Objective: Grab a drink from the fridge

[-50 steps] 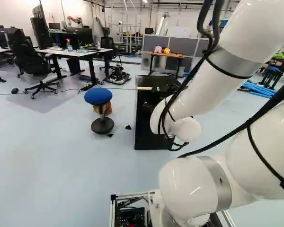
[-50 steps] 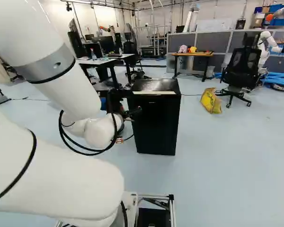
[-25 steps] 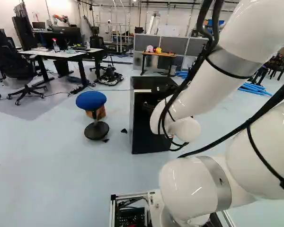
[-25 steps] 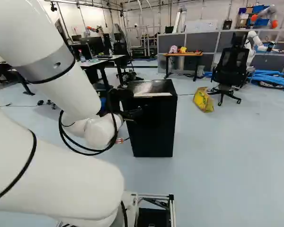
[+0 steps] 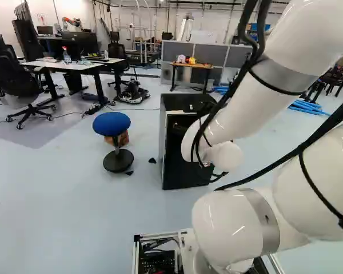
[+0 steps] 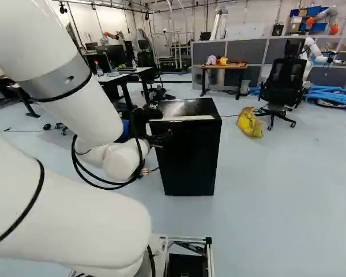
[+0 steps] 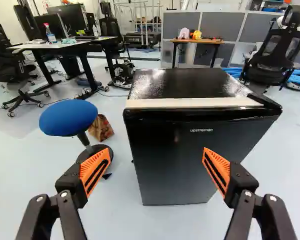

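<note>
The black fridge (image 6: 190, 156) stands upright on the pale, glossy floor (image 5: 46, 205), ahead of the gripper (image 6: 166, 138), its long axis vertical, its shut door (image 7: 165, 160) facing the gripper. The gripper's 2 fingers stand wide apart. Near the fridge is 1 blue stool (image 7: 69, 118); beyond are 1 wooden table (image 5: 200, 65) and grey partitions (image 7: 182, 27).

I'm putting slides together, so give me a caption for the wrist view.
Jaws stand wide open before a closed black mini fridge, with a blue-seated stool beside it.
</note>
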